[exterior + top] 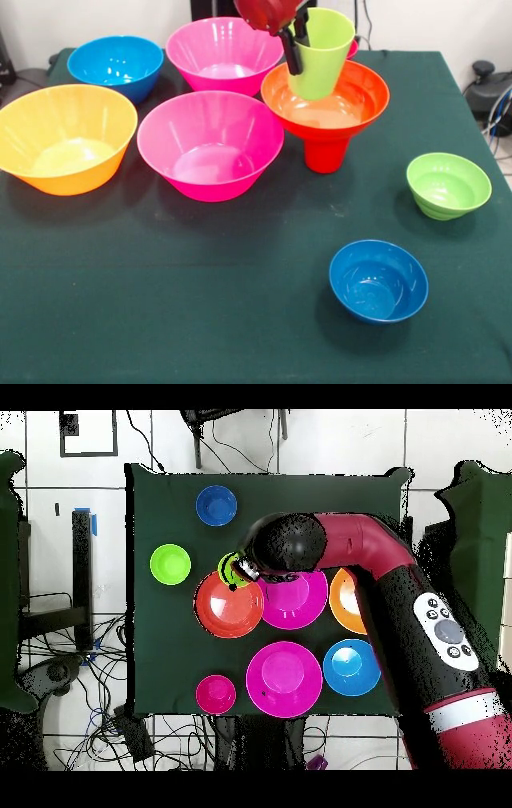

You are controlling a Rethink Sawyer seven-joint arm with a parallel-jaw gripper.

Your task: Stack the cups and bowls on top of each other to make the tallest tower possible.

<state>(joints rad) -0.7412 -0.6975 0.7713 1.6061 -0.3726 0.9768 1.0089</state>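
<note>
The tower stands at the back right of the front view: a red cup (326,154) as base carries the wide red-orange bowl (364,96). My gripper (296,38) is shut on the rim of the lime-green cup (324,52), one finger inside and one outside. The cup is upright, slightly tilted, with its base down above the red-orange bowl. In the overhead view the gripper (243,571) holds the green cup (231,568) over the far edge of the red-orange bowl (228,609).
Two big pink bowls (210,144) (224,52), a yellow-orange bowl (66,138) and a mid-sized blue bowl (116,66) stand to the left. A small green bowl (448,184) and a small blue bowl (378,280) stand to the right and in front. A small red bowl (215,694) stands behind the tower.
</note>
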